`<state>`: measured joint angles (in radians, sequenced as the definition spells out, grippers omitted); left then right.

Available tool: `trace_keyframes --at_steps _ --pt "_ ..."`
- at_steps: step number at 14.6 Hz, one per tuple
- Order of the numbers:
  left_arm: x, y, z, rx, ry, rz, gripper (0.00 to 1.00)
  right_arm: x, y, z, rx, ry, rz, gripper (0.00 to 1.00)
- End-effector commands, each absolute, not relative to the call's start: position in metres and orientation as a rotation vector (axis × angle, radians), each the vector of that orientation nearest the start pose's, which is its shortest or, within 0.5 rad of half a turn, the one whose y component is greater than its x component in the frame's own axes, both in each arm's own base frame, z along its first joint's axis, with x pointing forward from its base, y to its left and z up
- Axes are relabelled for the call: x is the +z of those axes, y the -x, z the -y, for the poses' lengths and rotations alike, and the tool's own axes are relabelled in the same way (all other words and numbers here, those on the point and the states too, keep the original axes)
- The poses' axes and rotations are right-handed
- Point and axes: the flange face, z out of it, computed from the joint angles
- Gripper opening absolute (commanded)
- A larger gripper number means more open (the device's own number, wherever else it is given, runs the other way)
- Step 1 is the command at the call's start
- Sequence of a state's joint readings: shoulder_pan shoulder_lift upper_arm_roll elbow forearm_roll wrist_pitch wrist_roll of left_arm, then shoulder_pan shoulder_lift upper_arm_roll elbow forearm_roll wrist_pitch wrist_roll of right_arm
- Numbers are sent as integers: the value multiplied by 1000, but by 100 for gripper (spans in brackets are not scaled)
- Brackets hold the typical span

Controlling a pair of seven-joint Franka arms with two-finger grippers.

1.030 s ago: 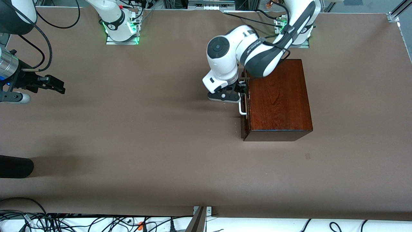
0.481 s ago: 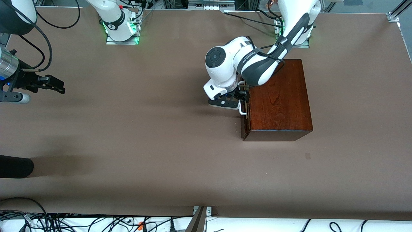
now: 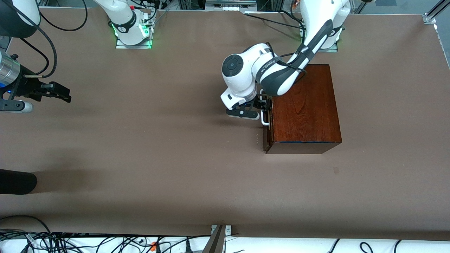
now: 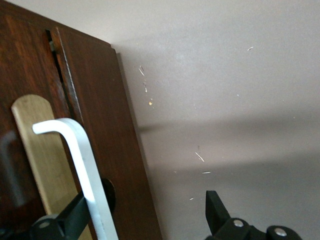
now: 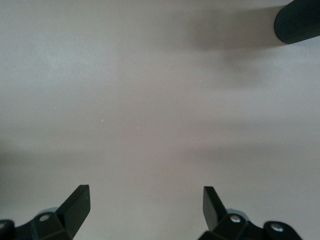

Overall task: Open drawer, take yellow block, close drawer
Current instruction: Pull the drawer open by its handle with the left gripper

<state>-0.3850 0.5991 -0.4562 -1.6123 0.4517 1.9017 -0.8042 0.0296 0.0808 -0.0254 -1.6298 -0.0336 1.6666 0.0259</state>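
The glossy mahogany box (image 3: 304, 105) stands toward the left arm's end of the table. Its drawer (image 3: 267, 133) looks shut, its front facing the right arm's end. The white bar handle (image 3: 264, 118) also shows in the left wrist view (image 4: 75, 150). My left gripper (image 3: 266, 105) is open at the handle (image 4: 147, 207). One finger sits between the bar and the drawer front (image 4: 20, 100), the other is off to the side over the table. My right gripper (image 3: 66, 95) waits open and empty over bare table (image 5: 146, 200). The yellow block is hidden.
A black rounded object (image 3: 17, 181) lies at the table's edge at the right arm's end; it also shows in the right wrist view (image 5: 297, 20). Cables run along the edge nearest the front camera (image 3: 105, 242). The brown tabletop (image 3: 158, 140) spreads wide between the arms.
The left arm's elbow has swung and its gripper has come down a little. The drawer and the right arm have not moved.
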Motion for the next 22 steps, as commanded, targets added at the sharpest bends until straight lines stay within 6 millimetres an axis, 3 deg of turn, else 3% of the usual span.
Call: trace_keyframes --at_steps 1,15,22 --pt "283 -479 459 37 2849 -251 100 563 -583 -1 50 3163 -33 100" --pt "275 -465 460 99 2819 -251 100 563 -583 -1 50 3164 -33 100" --pt "276 -462 488 86 2968 -227 100 563 -583 -1 50 3164 -33 100"
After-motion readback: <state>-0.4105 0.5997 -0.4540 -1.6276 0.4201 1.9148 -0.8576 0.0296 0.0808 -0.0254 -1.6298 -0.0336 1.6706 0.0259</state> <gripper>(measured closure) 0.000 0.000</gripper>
